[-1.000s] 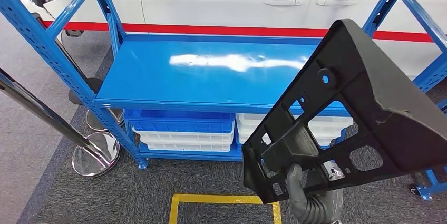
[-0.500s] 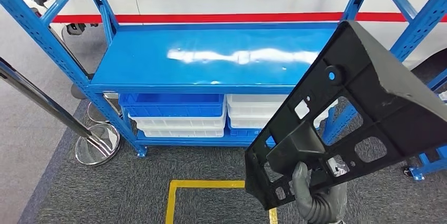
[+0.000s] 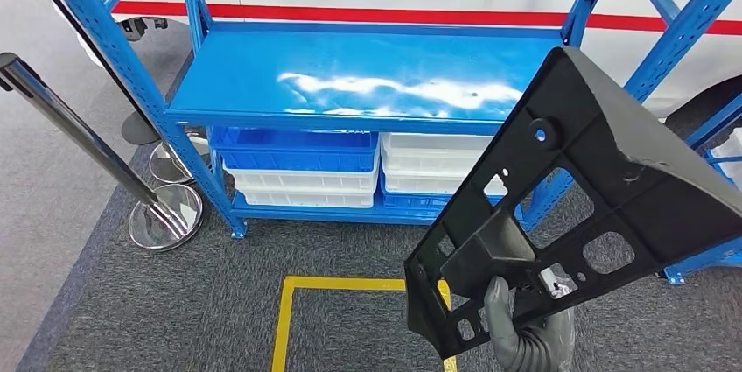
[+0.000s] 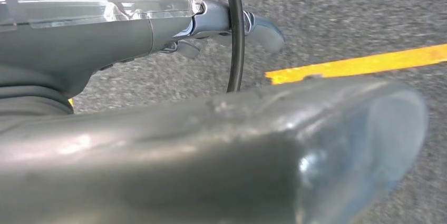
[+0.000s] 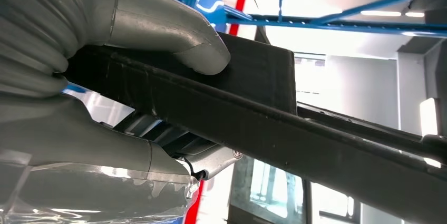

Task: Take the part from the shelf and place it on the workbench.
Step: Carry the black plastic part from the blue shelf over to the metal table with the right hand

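Black plastic bracket part (image 3: 577,206), lower right of the frame, is gripped by the right robot hand (image 3: 523,328), already off the blue shelf (image 3: 350,92). Left robot hand (image 4: 158,150): grip unclear. Carrying it to the counter remains.

Part (image 3: 604,197) in right hand (image 3: 525,337), before shelf (image 3: 350,83); bins (image 3: 297,171) beneath.

no legible text or labels anywhere
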Available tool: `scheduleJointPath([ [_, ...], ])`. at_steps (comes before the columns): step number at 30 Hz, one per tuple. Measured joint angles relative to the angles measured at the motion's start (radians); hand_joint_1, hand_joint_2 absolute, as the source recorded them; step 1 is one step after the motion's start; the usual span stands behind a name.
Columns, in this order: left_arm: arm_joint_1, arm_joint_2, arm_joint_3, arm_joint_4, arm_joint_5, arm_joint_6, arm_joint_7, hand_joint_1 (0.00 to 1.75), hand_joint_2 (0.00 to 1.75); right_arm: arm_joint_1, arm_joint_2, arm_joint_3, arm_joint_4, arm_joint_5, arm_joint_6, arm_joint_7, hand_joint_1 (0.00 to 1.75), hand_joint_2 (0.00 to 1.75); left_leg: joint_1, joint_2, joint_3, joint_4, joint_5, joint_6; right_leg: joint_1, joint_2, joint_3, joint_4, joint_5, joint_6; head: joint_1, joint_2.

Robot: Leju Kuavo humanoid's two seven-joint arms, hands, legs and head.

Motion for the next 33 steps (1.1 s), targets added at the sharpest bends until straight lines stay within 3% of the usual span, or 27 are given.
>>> scheduleJointPath([
  [1,0.0,-0.002,0.0,-0.002,0.0,0.0,0.0,0.0,0.0,0.001,0.0,-0.001,0.0,0.0,0.0,0.0,1.75,1.75,0.0,0.0,-0.016,0.004,0.01,-0.002,-0.003,0.0,-0.009,0.055,-0.024,0.005,0.0,0.0],
  [2,0.0,-0.003,0.0,-0.004,0.0,-0.001,0.0,0.0,0.0,0.002,-0.001,-0.002,0.0,0.001,0.001,0.001,1.75,1.75,0.001,0.001,-0.033,0.01,0.018,-0.004,-0.007,0.0,-0.007,0.089,-0.024,0.009,0.0,0.0],
  [3,0.0,-0.005,0.0,-0.006,0.0,-0.002,0.0,0.0,0.0,0.003,-0.001,-0.004,0.0,0.002,0.003,0.001,1.75,1.75,0.002,0.001,-0.051,0.017,0.026,-0.007,-0.011,0.0,0.01,0.091,-0.004,0.014,0.0,0.0],
  [5,0.0,-0.008,0.001,-0.009,0.0,-0.005,0.0,0.0,0.0,0.003,-0.001,-0.005,0.0,0.007,0.013,0.0,1.75,1.75,0.006,0.001,-0.084,0.037,0.037,-0.016,-0.019,-0.001,0.092,0.0,0.049,0.021,0.0,0.0],
  [6,0.0,-0.009,0.002,-0.011,-0.001,-0.007,0.0,0.0,0.0,0.003,-0.001,-0.006,0.0,0.01,0.019,0.0,1.75,1.75,0.007,0.0,-0.099,0.05,0.041,-0.021,-0.021,-0.001,0.141,-0.071,0.053,0.024,0.0,0.0],
  [8,-0.001,-0.01,0.005,-0.014,-0.001,-0.009,0.0,0.0,0.0,0.003,-0.002,-0.006,0.0,0.009,0.035,-0.001,1.75,1.75,0.005,-0.002,-0.116,0.069,0.048,-0.034,-0.019,0.001,0.196,-0.161,0.039,0.013,-0.001,0.0],
  [11,-0.001,-0.01,0.011,-0.016,-0.001,-0.011,-0.002,0.0,0.0,0.007,-0.003,-0.008,0.002,-0.024,0.076,-0.005,1.75,1.75,0.006,-0.002,-0.125,0.074,0.06,-0.053,-0.015,0.006,0.186,-0.173,0.04,-0.021,-0.001,0.0],
  [12,-0.001,-0.01,0.014,-0.016,-0.002,-0.012,-0.003,0.0,0.0,0.01,-0.003,-0.008,0.002,-0.039,0.092,-0.006,1.75,1.75,0.008,-0.002,-0.132,0.083,0.046,-0.058,-0.015,0.008,0.178,-0.173,0.048,-0.031,-0.001,0.0],
  [14,0.0,-0.011,0.02,-0.016,-0.004,-0.012,-0.005,0.0,0.0,0.016,-0.003,-0.01,0.002,-0.064,0.116,-0.011,1.75,1.75,0.01,-0.004,-0.158,0.15,-0.028,-0.066,-0.015,0.013,0.158,-0.174,0.066,-0.047,-0.001,0.0],
  [16,0.0,-0.012,0.023,-0.016,-0.005,-0.012,-0.005,0.0,0.0,0.026,-0.003,-0.013,0.005,-0.08,0.127,-0.015,1.75,1.75,0.01,-0.005,-0.195,0.278,-0.116,-0.069,-0.012,0.022,0.136,-0.172,0.083,-0.051,-0.001,0.0],
  [17,0.0,-0.012,0.025,-0.016,-0.004,-0.012,-0.005,0.0,0.0,0.032,-0.003,-0.015,0.007,-0.085,0.129,-0.017,1.75,1.75,0.01,-0.005,-0.205,0.333,-0.138,-0.068,-0.009,0.027,0.126,-0.171,0.091,-0.052,-0.001,0.0],
  [18,0.0,-0.012,0.026,-0.016,-0.002,-0.011,-0.005,0.0,0.0,0.039,-0.003,-0.017,0.009,-0.089,0.13,-0.019,1.75,1.75,0.009,-0.006,-0.201,0.36,-0.14,-0.065,-0.006,0.034,0.116,-0.169,0.098,-0.052,-0.001,0.0],
  [19,0.0,-0.012,0.028,-0.017,-0.001,-0.011,-0.005,0.0,0.0,0.047,-0.003,-0.02,0.01,-0.093,0.131,-0.021,1.75,1.75,0.008,-0.008,-0.179,0.346,-0.124,-0.06,-0.004,0.041,0.108,-0.168,0.104,-0.051,-0.001,0.0],
  [21,0.0,-0.012,0.031,-0.018,-0.001,-0.009,-0.005,0.0,0.0,0.063,-0.003,-0.025,0.011,-0.098,0.132,-0.024,1.75,1.75,0.003,-0.035,-0.085,0.214,-0.077,-0.038,0.001,0.06,0.098,-0.166,0.114,-0.05,-0.001,0.0],
  [23,0.002,-0.013,0.034,-0.022,0.0,-0.008,-0.006,0.0,0.0,0.071,-0.003,-0.027,0.011,-0.099,0.135,-0.025,1.75,1.75,0.001,-0.079,-0.002,0.082,-0.056,-0.021,0.001,0.079,0.09,-0.167,0.124,-0.044,-0.001,0.0],
  [24,0.003,-0.013,0.037,-0.024,0.0,-0.008,-0.006,0.0,0.0,0.074,-0.003,-0.027,0.011,-0.1,0.136,-0.025,1.75,1.75,0.0,-0.093,0.015,0.052,-0.056,-0.017,-0.002,0.088,0.088,-0.168,0.129,-0.038,-0.001,0.0],
  [25,0.003,-0.014,0.04,-0.025,0.001,-0.007,-0.006,0.0,0.0,0.076,-0.003,-0.028,0.011,-0.1,0.137,-0.026,1.75,1.75,-0.002,-0.092,0.021,0.044,-0.056,-0.019,-0.006,0.099,0.085,-0.169,0.134,-0.031,-0.001,0.0],
  [27,0.002,-0.015,0.045,-0.027,0.001,-0.006,-0.006,0.0,0.0,0.083,-0.003,-0.03,0.011,-0.1,0.139,-0.026,1.75,1.75,-0.003,-0.069,0.023,0.029,-0.045,-0.017,-0.008,0.112,0.081,-0.171,0.14,-0.017,-0.001,0.0],
  [29,0.0,-0.018,0.047,-0.029,0.002,-0.005,-0.006,0.0,0.0,0.089,-0.003,-0.035,0.011,-0.1,0.14,-0.026,1.75,1.75,0.002,-0.038,0.026,0.008,-0.031,-0.01,-0.001,0.072,0.059,-0.13,0.109,-0.007,-0.001,0.0],
  [31,0.002,-0.018,0.05,-0.03,0.003,-0.005,-0.005,0.0,0.0,0.094,-0.003,-0.039,0.012,-0.1,0.141,-0.025,1.75,1.75,0.003,-0.008,0.023,0.002,-0.025,-0.005,0.0,0.022,0.007,-0.018,0.04,0.001,-0.001,0.0],
  [33,0.005,-0.019,0.053,-0.031,0.004,-0.006,-0.004,0.0,0.0,0.104,-0.003,-0.041,0.013,-0.099,0.143,-0.025,1.75,1.75,0.001,0.022,0.017,0.007,-0.025,-0.005,-0.007,0.01,-0.039,0.089,0.0,0.01,-0.001,0.0],
])
